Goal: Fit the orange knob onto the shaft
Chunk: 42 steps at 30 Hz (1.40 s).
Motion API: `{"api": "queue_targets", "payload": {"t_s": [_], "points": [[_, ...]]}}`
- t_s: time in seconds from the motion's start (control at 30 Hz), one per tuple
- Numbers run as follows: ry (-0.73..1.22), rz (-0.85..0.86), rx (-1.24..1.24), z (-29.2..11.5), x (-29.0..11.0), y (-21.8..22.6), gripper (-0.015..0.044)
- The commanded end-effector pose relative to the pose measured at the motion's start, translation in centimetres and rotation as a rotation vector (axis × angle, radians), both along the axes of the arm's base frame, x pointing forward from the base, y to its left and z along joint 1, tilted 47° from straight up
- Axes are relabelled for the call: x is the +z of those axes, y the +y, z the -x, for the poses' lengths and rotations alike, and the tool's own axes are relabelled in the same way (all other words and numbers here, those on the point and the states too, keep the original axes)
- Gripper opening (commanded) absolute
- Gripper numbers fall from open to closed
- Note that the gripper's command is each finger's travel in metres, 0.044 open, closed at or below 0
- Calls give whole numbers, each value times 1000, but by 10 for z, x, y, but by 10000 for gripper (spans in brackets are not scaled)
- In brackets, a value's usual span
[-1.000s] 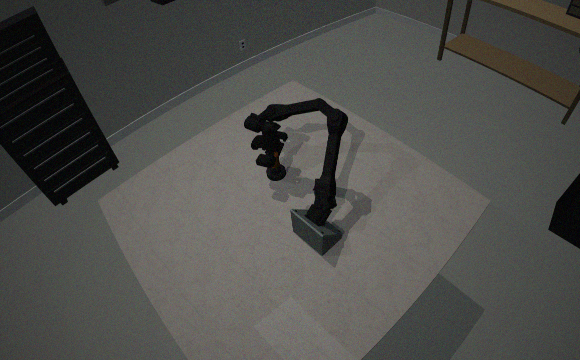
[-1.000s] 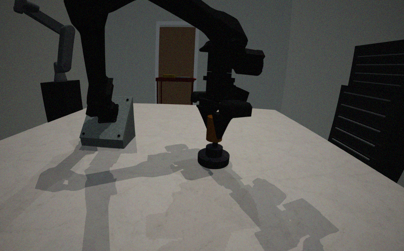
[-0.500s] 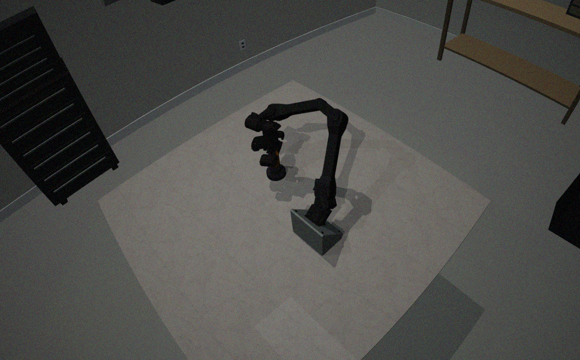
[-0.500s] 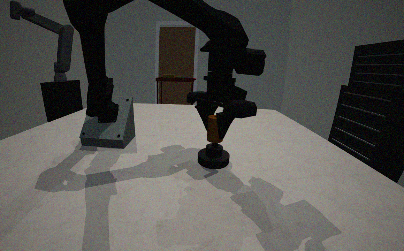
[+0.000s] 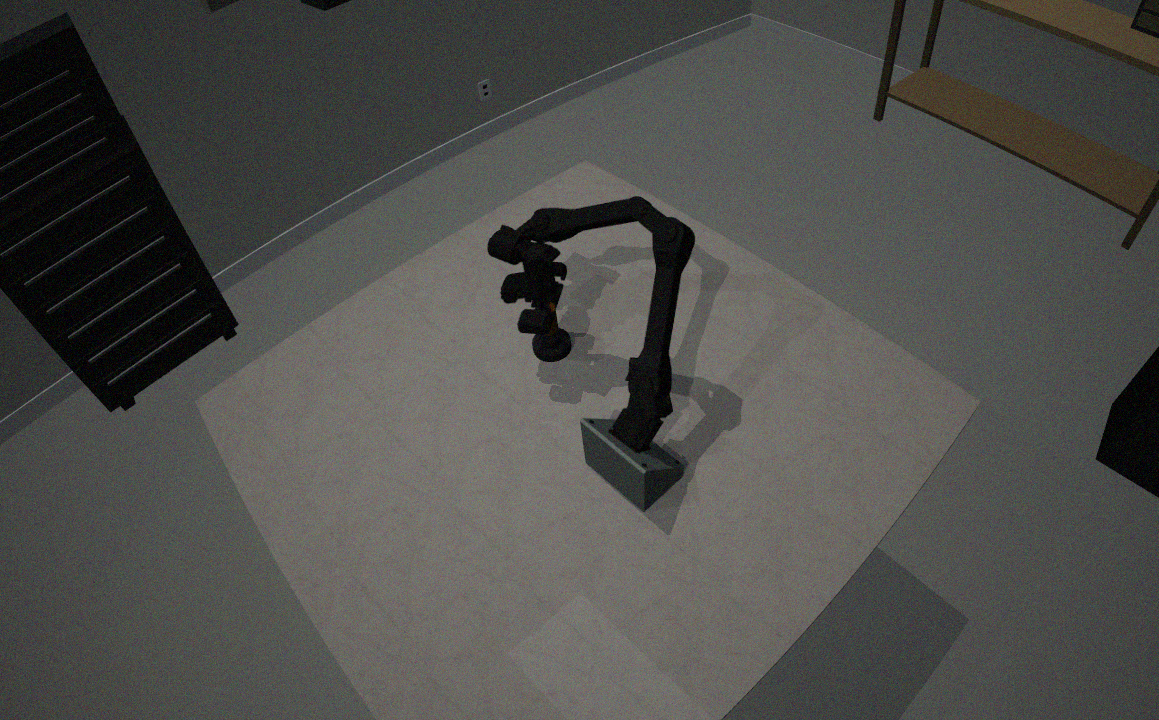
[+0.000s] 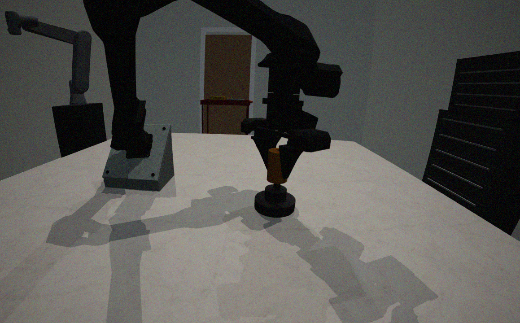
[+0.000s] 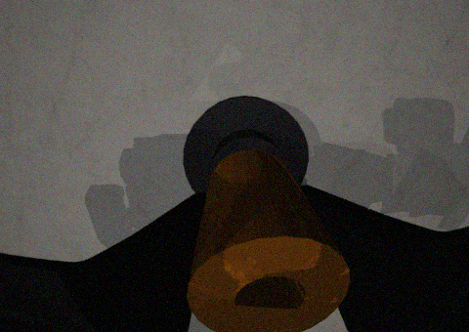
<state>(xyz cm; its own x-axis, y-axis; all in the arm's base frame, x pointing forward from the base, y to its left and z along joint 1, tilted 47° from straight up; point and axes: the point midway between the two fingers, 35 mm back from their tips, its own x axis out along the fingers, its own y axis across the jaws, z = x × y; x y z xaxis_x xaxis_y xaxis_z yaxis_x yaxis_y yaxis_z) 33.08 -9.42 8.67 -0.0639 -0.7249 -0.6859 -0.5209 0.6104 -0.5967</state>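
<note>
1. The gripper (image 6: 279, 166) is clamped on the orange knob (image 6: 273, 165), its long axis upright.
2. The knob hangs directly above the round pedestal (image 6: 275, 205), its lower end meeting the shaft (image 6: 277, 185), not seated.

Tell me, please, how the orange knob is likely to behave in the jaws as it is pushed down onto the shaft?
The orange knob looks rigid, so it probably will not deform. It looks slightly tapered, so under downward push it might slip upward in the gripper. It sits tall and narrow above the round pedestal, so an off-centre push could tilt it.
</note>
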Motion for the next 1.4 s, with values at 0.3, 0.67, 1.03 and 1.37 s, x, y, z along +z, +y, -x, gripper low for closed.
{"api": "queue_targets", "payload": {"t_s": [0.3,0.67,1.03,1.37], "points": [[1,0,2,1,3,0,0],[1,0,2,0,1,0,0],[1,0,2,2,1,0,0],[1,0,2,0,3,0,0]]}}
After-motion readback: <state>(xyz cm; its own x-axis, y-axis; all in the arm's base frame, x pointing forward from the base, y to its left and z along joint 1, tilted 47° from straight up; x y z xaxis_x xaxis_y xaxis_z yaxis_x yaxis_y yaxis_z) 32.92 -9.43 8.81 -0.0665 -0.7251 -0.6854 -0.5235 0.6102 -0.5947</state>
